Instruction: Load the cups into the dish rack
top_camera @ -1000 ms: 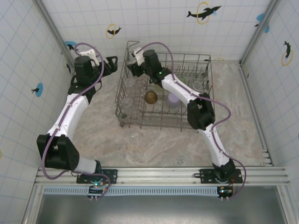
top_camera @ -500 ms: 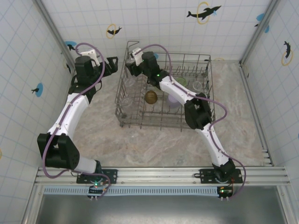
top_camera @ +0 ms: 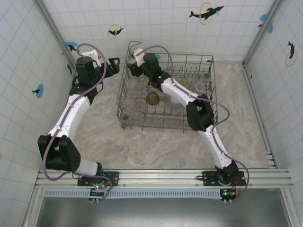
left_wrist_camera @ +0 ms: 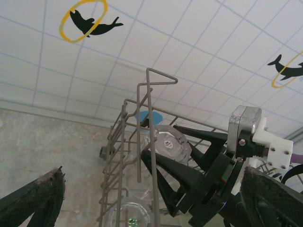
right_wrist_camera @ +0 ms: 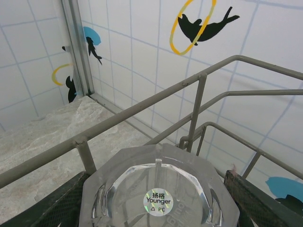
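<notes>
The grey wire dish rack stands mid-table. My right gripper reaches over its far left corner, shut on a clear cup whose stickered base faces the wrist camera, with the fingers on either side of it. In the left wrist view that same held cup hangs just inside the rack's corner wires, above another clear cup. My left gripper hovers open and holds nothing, just left of the rack. An amber cup, a lilac cup and a green cup sit in the rack.
More clear cups stand along the rack's left side and one at its right. Tiled walls close in the table on the left, back and right. Bare marble tabletop lies in front of the rack.
My right gripper with the clear cup has barely moved, still over the rack's far left corner. My left arm has stayed put.
</notes>
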